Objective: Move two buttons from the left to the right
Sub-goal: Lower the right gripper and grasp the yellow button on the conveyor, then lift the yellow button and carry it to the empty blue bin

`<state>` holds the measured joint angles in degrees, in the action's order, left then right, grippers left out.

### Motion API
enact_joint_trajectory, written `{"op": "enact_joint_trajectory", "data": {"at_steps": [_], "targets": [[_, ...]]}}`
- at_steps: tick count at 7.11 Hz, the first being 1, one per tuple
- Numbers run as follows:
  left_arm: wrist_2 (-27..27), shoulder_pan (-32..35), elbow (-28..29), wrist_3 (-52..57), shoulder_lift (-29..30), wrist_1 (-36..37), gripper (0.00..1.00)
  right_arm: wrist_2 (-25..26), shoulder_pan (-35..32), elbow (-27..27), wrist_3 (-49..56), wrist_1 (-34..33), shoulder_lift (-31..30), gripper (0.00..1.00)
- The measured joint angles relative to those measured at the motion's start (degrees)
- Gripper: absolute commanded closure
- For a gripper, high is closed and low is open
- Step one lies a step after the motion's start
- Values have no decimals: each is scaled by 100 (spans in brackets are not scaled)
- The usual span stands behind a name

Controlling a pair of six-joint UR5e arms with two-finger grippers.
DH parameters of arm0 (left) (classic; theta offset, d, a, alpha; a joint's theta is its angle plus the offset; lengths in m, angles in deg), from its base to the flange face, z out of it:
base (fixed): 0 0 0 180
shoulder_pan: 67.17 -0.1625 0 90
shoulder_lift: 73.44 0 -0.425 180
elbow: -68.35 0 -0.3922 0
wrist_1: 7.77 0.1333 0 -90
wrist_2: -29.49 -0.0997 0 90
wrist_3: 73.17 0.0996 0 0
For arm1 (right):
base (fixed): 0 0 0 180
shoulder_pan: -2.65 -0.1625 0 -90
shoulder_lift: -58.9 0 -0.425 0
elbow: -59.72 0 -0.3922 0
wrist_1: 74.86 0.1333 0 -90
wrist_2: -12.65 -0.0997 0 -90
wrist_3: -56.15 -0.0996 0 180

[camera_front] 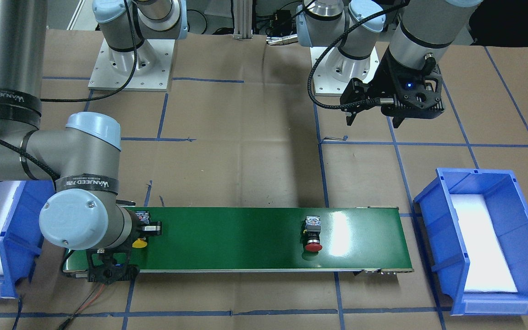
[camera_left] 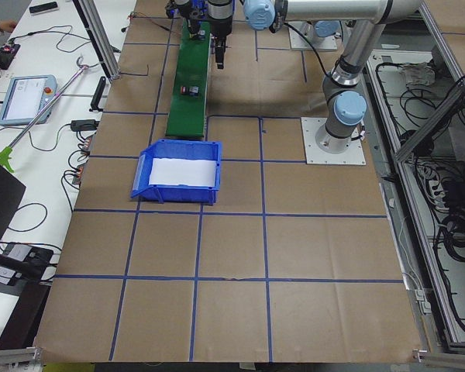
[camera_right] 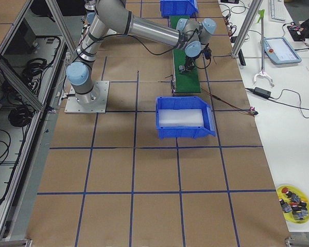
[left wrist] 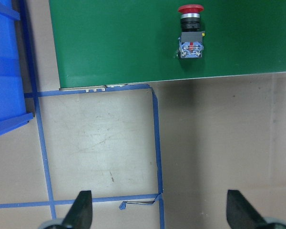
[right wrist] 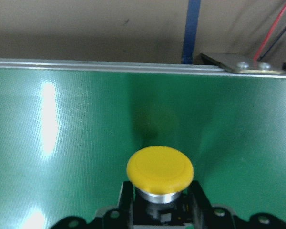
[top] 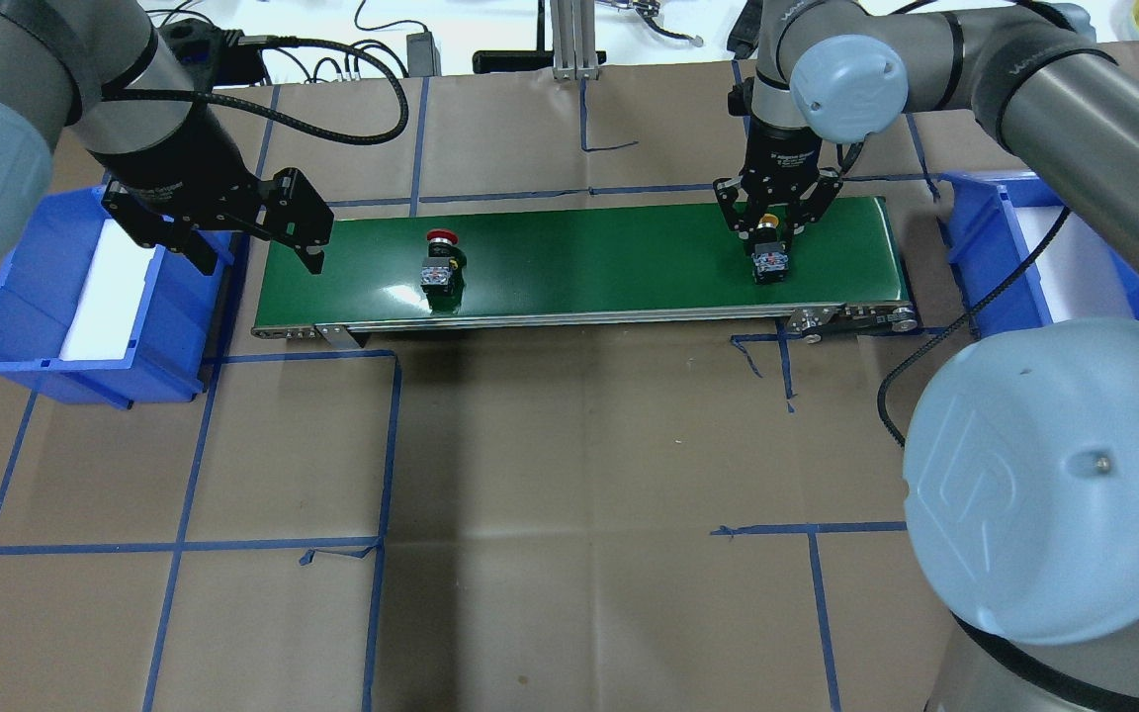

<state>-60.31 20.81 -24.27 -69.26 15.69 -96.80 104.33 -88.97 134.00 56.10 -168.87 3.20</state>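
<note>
On the green conveyor belt (top: pixel 609 267), the red button (top: pixel 441 259) lies on its side left of centre, nothing touching it. The yellow button (top: pixel 770 255) lies near the belt's right end. My right gripper (top: pixel 772 235) comes straight down over it, its fingers closing on the black collar just behind the yellow cap (right wrist: pixel 159 169). My left gripper (top: pixel 258 252) hangs open above the bare table beside the belt, empty; its wrist view shows the red button (left wrist: pixel 190 33) ahead and both fingertips (left wrist: pixel 83 210) spread wide.
A blue bin (top: pixel 36 297) with a white liner stands off the belt's left end, and a second blue bin (top: pixel 985 257) off its right end. Blue tape lines cross the brown paper table. The right arm's elbow (top: pixel 1054 475) looms in the near right.
</note>
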Motion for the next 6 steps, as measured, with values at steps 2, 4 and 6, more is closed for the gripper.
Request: {"op": "enact_joint_trajectory", "data": {"at_steps": [2,4,6], "targets": [[0,0,1,-89,2,0,0,22,305,-622,146,621,-74,96],[4,0,-1,-94,5,0,0,9,787,-1203,750,908,-132,97],[6,0,3,-92,7,0,0,7,1534,-1395,1855,946,-176,97]]}}
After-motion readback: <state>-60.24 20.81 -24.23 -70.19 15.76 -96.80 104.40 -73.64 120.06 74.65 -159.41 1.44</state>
